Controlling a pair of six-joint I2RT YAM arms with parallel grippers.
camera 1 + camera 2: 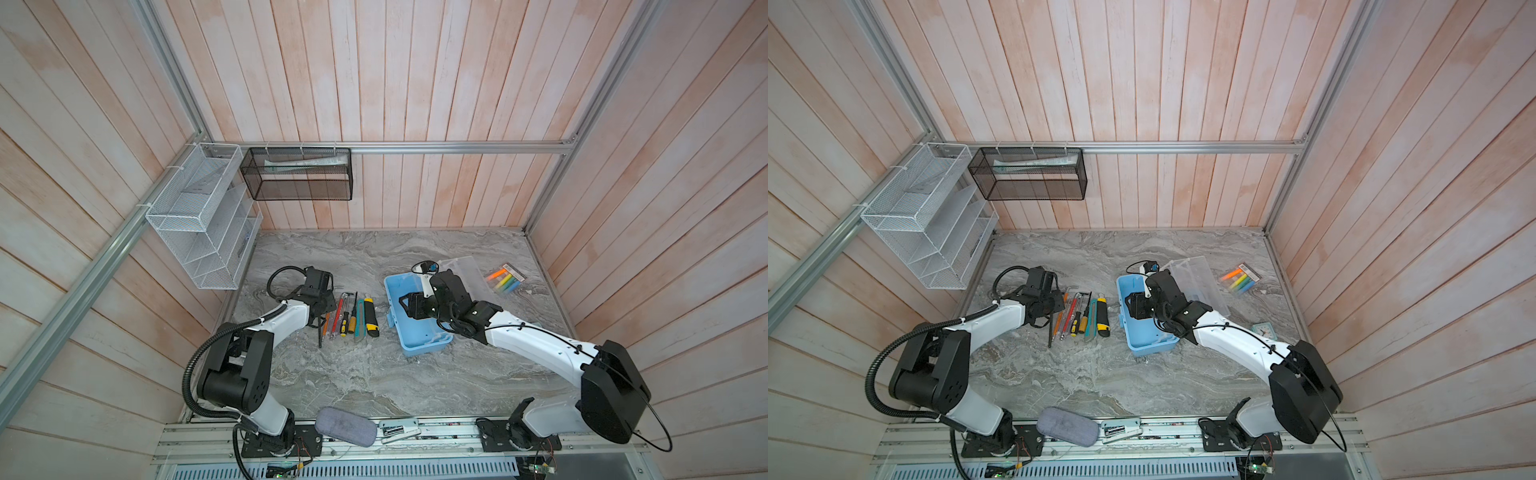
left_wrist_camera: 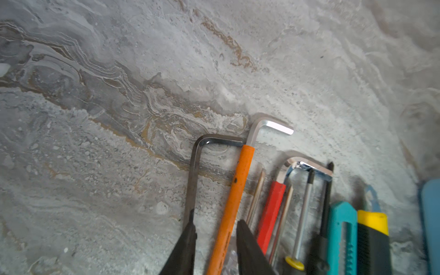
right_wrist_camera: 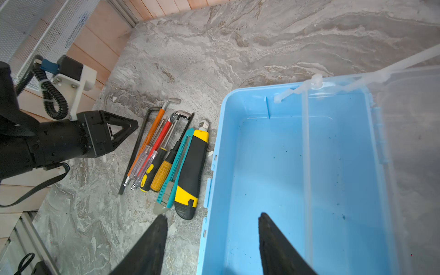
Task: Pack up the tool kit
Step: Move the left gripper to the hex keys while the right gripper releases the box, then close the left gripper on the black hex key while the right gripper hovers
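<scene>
Left gripper (image 2: pixel 216 215), jaws spread astride the orange hex key (image 2: pixel 239 178) on the surface (image 2: pixel 119 95), should pinch only its sleeve, sparing the black key (image 2: pixel 192 181); right gripper (image 3: pixel 212 214) hovers spread over the blue box (image 3: pixel 273 166).

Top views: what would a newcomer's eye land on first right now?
The open light-blue box sits near the middle in both top views, with the right gripper poised over its wall facing the tools. Left of it lies a tidy row of tools, bright with yellow, orange and red. The left gripper straddles the orange-sleeved hex key near that row's left end.
</scene>
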